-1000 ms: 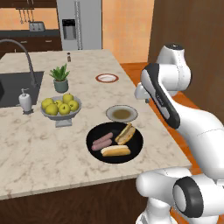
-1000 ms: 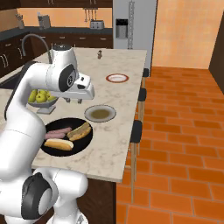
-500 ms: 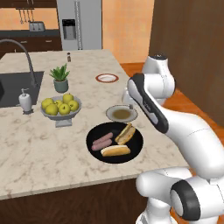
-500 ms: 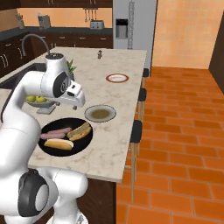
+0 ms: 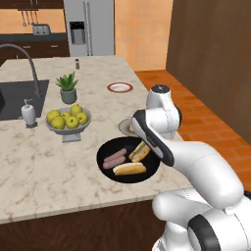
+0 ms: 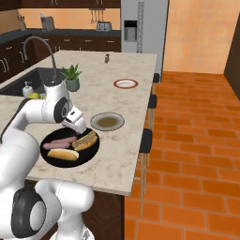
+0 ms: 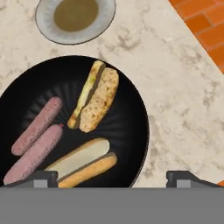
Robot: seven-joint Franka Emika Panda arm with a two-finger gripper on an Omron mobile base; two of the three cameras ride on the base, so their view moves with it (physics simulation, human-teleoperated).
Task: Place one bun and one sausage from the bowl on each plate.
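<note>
The black bowl (image 7: 127, 131) holds two buns and two sausages. One bun (image 7: 96, 96) lies toward the grey plate, the other bun (image 7: 85, 164) lies at the near rim. Both sausages (image 7: 37, 124) lie side by side on the bowl's left. My gripper (image 7: 113, 178) hangs open just above the bowl's near edge, holding nothing. In the right base view the gripper (image 6: 78, 131) points down over the bowl (image 6: 89, 152). The grey plate (image 6: 96, 123) with a brownish centre sits just beyond the bowl. The red-rimmed white plate (image 6: 125, 84) lies farther back.
A grey footed fruit bowl (image 5: 68, 120), a soap dispenser (image 5: 28, 112), a potted plant (image 5: 67, 87) and the sink (image 5: 19, 95) stand left of the bowl. A small shaker (image 5: 77, 62) stands at the back. Dark stools (image 6: 146, 136) line the counter's right edge.
The arm has swung down and toward the base, bringing the hand low over the black bowl. The gripper has stayed open.
</note>
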